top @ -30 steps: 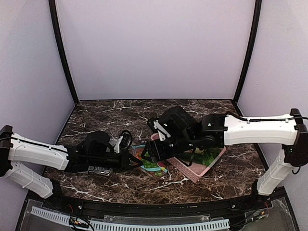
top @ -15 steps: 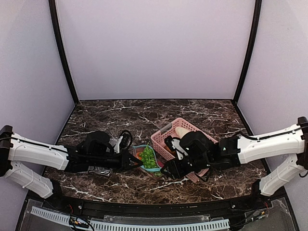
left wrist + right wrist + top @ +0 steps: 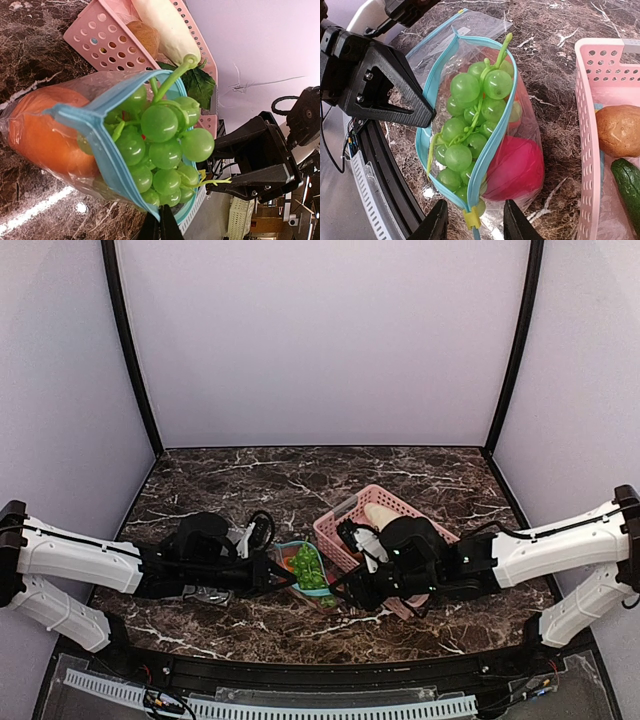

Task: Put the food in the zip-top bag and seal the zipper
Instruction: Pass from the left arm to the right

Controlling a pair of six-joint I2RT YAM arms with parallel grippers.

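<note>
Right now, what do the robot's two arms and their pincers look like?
The left arm and right arm have smooth white shells near the bases, then black joints and wrists. The left pincer and right pincer are matte black with angular, wedge-shaped fingers. A thin black cable loops at the left wrist.

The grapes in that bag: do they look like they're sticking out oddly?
Yes. The grape bunch bulges out of the zip-top bag's open mouth, its stem poking past the blue zipper, so the two strips gape wide apart.
</note>
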